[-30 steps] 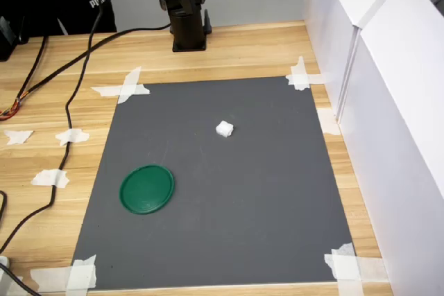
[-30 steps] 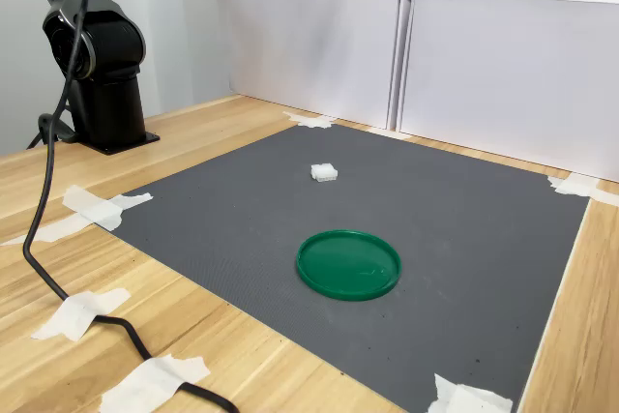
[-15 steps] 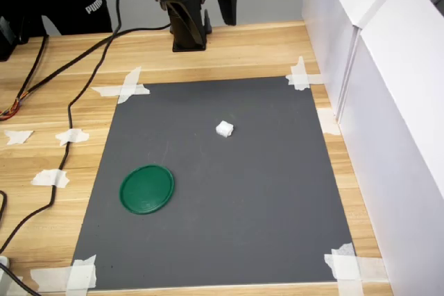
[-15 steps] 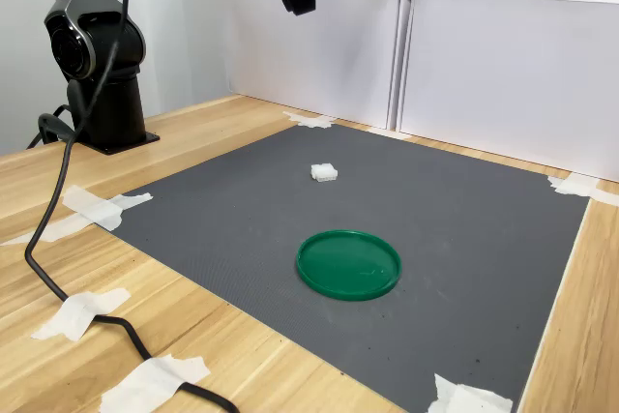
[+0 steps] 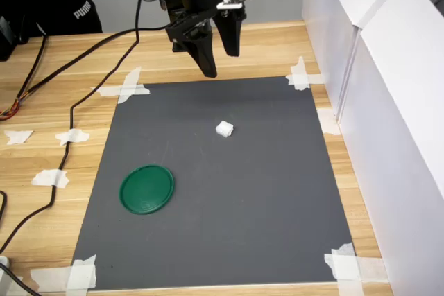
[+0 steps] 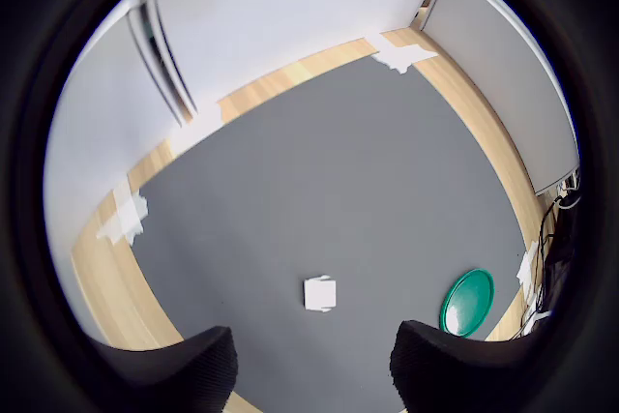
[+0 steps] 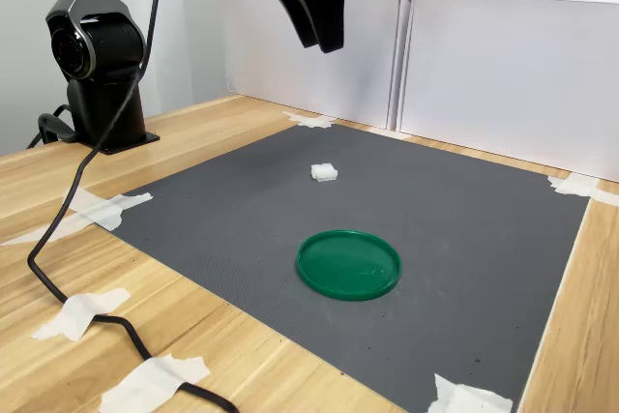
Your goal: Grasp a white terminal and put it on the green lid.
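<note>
The gripper (image 5: 220, 64) hangs with fingers spread apart, empty, above the white terminal (image 5: 224, 129), well apart from the green lid (image 5: 146, 188).

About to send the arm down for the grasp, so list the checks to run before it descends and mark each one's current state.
1. Gripper open and empty: ok, the jaws stand apart with nothing between them.
2. White terminal in the clear on the grey mat: ok, nothing touches it.
3. Gripper lined up over the terminal: cannot tell; it hangs high, and the wrist view shows the terminal ahead of the fingers.
4. Green lid bare and flat: ok.
5. Black cable off the mat: ok.
</note>
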Robot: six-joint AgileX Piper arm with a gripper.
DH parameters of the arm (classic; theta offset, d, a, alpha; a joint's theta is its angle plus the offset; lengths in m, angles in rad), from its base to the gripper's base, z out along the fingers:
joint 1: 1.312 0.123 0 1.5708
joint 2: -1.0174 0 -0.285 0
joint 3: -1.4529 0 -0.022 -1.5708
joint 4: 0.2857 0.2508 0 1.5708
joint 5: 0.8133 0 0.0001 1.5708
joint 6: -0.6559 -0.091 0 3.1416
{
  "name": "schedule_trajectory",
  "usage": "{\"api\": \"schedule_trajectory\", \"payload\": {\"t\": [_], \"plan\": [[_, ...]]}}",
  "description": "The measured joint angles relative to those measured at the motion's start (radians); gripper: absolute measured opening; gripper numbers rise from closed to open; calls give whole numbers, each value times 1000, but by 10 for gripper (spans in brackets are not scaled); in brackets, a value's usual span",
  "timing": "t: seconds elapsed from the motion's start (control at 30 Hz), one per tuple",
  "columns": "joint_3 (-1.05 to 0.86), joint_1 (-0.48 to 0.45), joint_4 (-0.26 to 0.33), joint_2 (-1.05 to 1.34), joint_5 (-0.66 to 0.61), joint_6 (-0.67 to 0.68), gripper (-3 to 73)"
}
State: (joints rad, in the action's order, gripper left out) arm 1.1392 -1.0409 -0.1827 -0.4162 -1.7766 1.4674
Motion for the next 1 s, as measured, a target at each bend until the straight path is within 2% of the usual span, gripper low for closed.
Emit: {"api": "schedule_trajectory", "payload": {"t": [0.13, 0.47, 1.0], "plan": [[-33, 29, -17, -2, 30, -9, 676], [-37, 31, -54, -125, 48, -72, 676], [-46, 31, -39, -263, 108, -77, 671]]}}
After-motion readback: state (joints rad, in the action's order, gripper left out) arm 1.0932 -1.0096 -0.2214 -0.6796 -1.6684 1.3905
